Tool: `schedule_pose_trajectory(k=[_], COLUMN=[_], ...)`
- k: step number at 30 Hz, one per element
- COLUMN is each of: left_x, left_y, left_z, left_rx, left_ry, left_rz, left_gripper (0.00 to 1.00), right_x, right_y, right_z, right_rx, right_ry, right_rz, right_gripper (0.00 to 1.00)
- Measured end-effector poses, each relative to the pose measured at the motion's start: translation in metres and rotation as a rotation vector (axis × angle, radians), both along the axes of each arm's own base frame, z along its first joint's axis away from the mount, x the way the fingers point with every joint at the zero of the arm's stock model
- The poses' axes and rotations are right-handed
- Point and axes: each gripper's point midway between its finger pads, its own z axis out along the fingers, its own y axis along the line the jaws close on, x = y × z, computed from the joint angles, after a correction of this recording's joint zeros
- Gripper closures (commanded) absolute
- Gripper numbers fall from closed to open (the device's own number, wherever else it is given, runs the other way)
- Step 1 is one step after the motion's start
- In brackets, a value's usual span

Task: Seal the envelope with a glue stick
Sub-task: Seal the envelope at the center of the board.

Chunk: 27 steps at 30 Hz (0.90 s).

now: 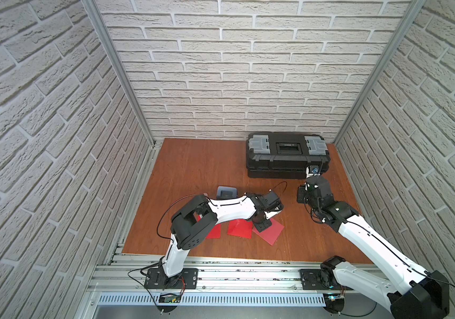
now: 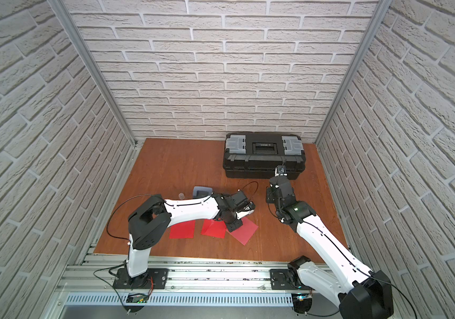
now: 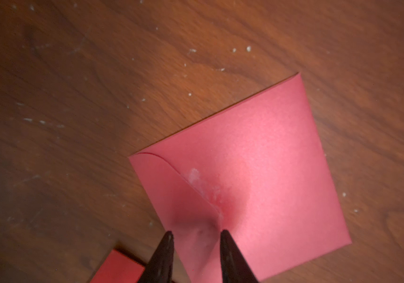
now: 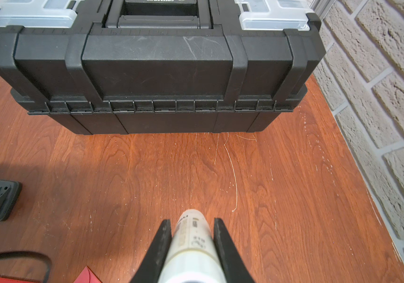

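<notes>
Near the front of the desk (image 1: 193, 165): three red envelopes in a row, flat on the wood. Leftmost envelope (image 2: 182, 230) and middle envelope (image 2: 213, 229) partly under the left arm in both top views. Rightmost envelope (image 3: 257, 159) turned at an angle to the other two, flap side up, flap folded down, with a whitish smear along the flap's curved edge.

Directly above that flap, the left hand (image 3: 196, 235), pointing down, fingers (image 3: 165, 254) apart with nothing between them. Cannot tell whether the tips touch the paper.

Farther back, behind the left arm: a grey-blue hole punch (image 1: 226, 192) on the desk, and just beside it a small pale cylinder (image 2: 182, 196), too small to make out.

To the right and well apart from the envelopes, the right hand (image 4: 192, 221), clamped on the glue stick (image 4: 193, 240). White tube gripped between both fingers, its end sticking out past the tips toward the back of the desk, held above the wood and not touching it.

Beyond it, a black toolbox (image 1: 287, 157) with clear lid compartments, lid closed, against the brick-patterned back wall (image 1: 248, 82).
</notes>
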Motion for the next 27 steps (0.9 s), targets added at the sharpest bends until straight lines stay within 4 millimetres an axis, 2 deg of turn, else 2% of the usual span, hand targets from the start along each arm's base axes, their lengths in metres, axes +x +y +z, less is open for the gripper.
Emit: schedule_pose_trajectory(k=[3,8,17,27], left_x=[0.0,-0.004,-0.012,-0.012], left_y=[0.0,0.0,0.005,0.004], left_z=[0.001,0.001,-0.009,-0.012], left_rx=[0.001,0.003,0.022,0.035], left_ry=[-0.01,-0.009,0.017,0.025], left_rz=[-0.001,-0.011,-0.023,-0.034], left_gripper=[0.68,0.85,1.0,1.0], right_x=[0.0,0.001,0.002,0.002], right_y=[0.001,0.001,0.002,0.002], right_z=[0.0,0.001,0.003,0.003], right_rx=[0.004,0.006,0.012,0.011], right_ry=[0.0,0.001,-0.002,0.0], right_rz=[0.001,0.004,0.004,0.004], right_gripper=[0.97,0.97,0.97,0.97])
